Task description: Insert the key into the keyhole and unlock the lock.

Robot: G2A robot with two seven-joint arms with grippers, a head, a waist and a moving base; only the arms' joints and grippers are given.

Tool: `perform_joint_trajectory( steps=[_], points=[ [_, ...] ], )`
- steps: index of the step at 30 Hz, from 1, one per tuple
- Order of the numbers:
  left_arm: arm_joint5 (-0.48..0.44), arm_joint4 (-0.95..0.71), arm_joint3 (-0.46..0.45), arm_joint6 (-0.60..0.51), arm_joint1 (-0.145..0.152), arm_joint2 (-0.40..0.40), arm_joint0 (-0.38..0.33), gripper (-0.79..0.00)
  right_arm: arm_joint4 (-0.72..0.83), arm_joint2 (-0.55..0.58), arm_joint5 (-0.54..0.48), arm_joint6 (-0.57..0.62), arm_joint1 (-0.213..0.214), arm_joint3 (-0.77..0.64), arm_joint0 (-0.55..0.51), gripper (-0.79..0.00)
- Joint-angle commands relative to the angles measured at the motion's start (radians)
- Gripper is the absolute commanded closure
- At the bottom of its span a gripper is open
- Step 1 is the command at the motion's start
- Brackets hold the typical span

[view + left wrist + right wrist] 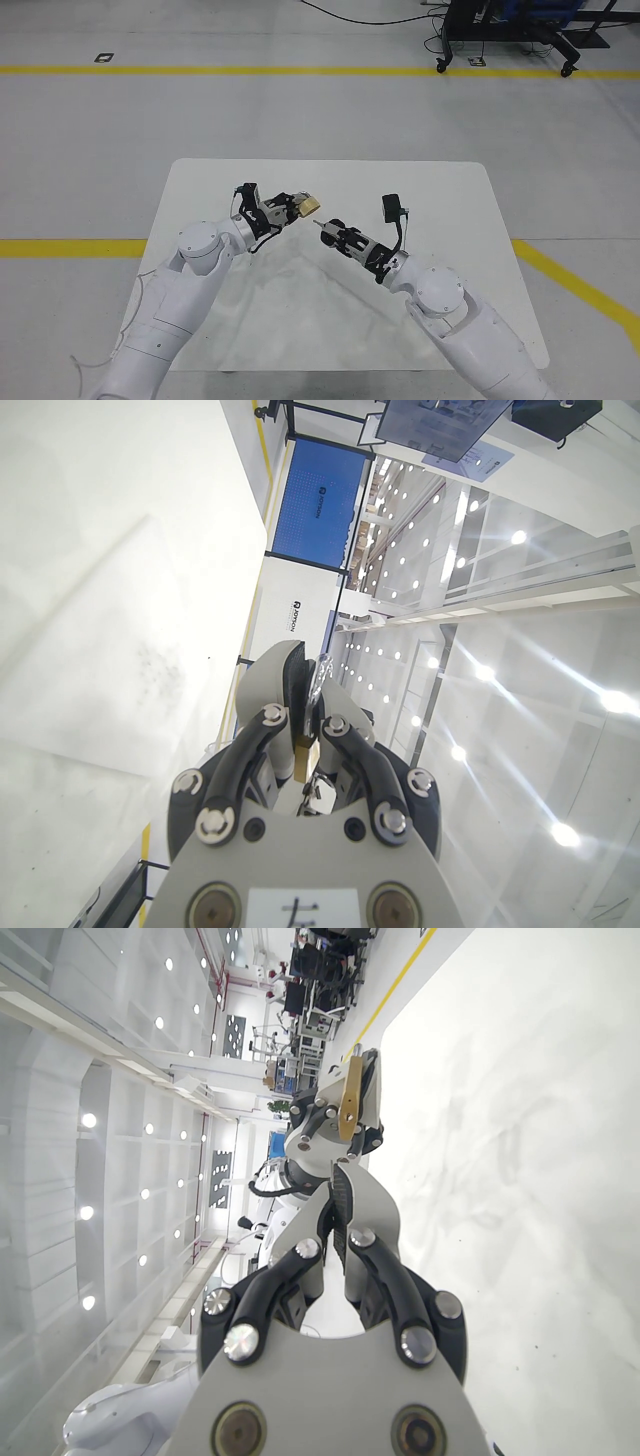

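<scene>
Brass lock sits clamped in left pincer above the tabletop; right pincer, closed on the key, holds it just beside the lock's keyhole, so insertion and turning apparently remain.

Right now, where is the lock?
In the top view, the lock sits in the left gripper above the white table, close to the right gripper.

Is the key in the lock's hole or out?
Out. The key in the right claw points at the lock in the left claw, with a gap between them.
</scene>
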Motion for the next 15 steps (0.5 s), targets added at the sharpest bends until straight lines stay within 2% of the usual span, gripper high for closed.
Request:
perform_joint_trajectory(
  steps=[1,8,15],
  points=[
    [-0.003,0.008,-0.002,0.004,0.0,0.001,0.0,0.0,-0.001,-0.012,0.008,-0.025,-0.005,-0.001,0.0,0.0],
    [-0.02,0.05,-0.012,0.006,-0.001,0.009,0.004,0.0,-0.009,-0.029,0.03,-0.113,-0.02,0.005,0.002,0.0],
    [-0.022,0.06,-0.012,0.0,-0.002,0.009,0.005,0.0,-0.009,-0.037,0.052,-0.15,-0.031,0.018,0.008,0.0]
  ],
)
